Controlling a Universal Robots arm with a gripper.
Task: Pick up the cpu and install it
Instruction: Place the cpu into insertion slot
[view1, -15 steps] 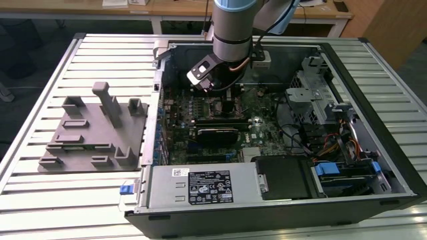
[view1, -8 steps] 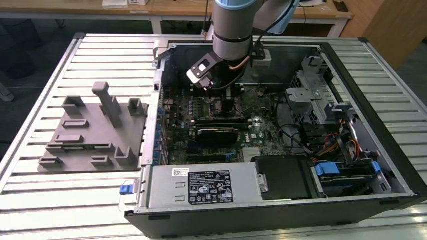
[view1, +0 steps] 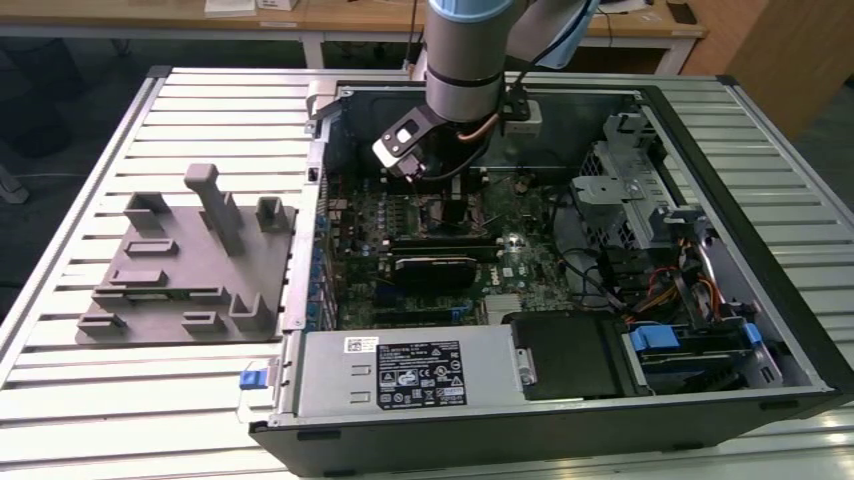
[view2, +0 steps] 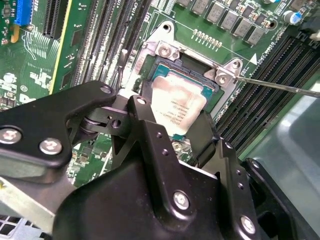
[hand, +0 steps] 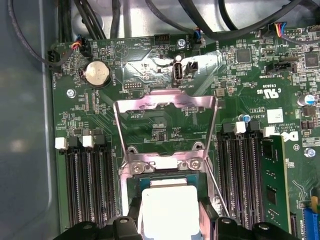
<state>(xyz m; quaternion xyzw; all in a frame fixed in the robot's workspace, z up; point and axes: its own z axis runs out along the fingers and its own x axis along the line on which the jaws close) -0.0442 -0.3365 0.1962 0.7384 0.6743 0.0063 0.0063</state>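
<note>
Clasping one cpu, two fingers sit over one open socket.

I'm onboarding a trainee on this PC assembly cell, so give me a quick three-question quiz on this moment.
1. True or false: the socket's load plate is swung open.
2. The tool is nearest to: A) the coin cell, B) the cpu, C) the power supply.
3. In the exterior view, on which side of the computer case does the grey holder block stand?
Key: 1 true; 2 B; 3 the exterior view's left.
</note>
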